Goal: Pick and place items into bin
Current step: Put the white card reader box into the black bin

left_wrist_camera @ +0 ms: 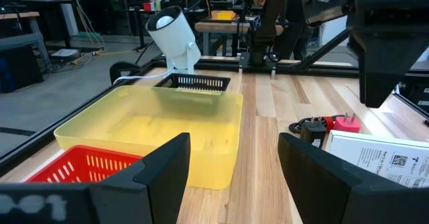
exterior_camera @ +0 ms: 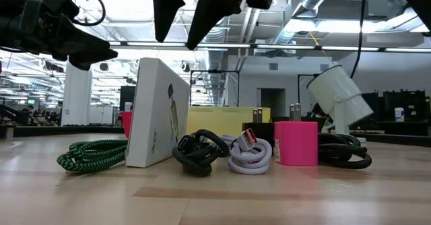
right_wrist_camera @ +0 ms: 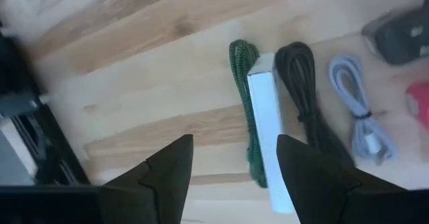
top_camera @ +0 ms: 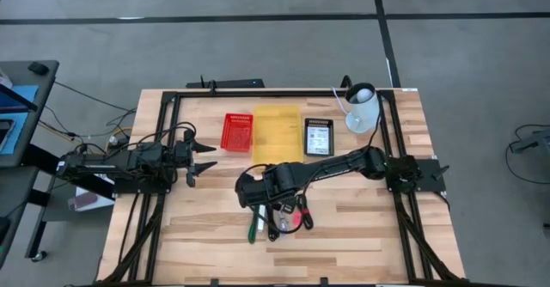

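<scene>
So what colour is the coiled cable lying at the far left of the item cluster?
Green braided with black flecks, the coiled cable shows best in the low view.

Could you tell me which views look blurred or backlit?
Right wrist view: soft throughout, the white box and green cable smeared. Low view: the pincers hang as dark silhouettes against bright ceiling lights. High view: evenly lit, no harsh glare.

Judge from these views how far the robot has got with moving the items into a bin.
Done: one white-labelled item, in the black bin; the yellow bin looks empty. In hand: right gripper hovers open above the white box and green cable, holding nothing. Left: every other item, still on the table. Left gripper waits open.
</scene>
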Controlling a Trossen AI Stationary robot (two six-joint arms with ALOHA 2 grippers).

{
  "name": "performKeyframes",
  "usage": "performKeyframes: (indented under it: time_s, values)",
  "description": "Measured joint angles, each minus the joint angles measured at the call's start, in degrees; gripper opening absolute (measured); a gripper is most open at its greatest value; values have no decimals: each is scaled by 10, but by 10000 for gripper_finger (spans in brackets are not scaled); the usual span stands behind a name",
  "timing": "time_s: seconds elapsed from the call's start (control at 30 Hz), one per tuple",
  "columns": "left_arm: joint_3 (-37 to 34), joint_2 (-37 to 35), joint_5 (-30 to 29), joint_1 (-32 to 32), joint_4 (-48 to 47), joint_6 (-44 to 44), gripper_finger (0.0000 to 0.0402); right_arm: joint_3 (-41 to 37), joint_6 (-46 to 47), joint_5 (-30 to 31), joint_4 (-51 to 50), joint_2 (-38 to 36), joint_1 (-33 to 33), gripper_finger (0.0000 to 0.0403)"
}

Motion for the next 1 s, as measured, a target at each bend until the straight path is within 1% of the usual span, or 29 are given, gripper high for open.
performKeyframes:
  time_s: [0.23, 0.37, 0.53, 0.9, 1.0]
  values:
    - [0, 0, 0, 0, 0, 0, 220, 0, -116, 0, -2, 0, -6, 205]
    - [0, 0, 0, 0, 0, 0, 220, 0, -133, 1, 1, 0, -10, 206]
    - [0, 0, 0, 0, 0, 0, 220, 0, -183, 1, 8, 0, -16, 207]
    - [0, 0, 0, 0, 0, 0, 220, 0, -188, 5, 6, 0, -20, 192]
    - [0, 0, 0, 0, 0, 0, 220, 0, -209, 16, -1, 0, -20, 189]
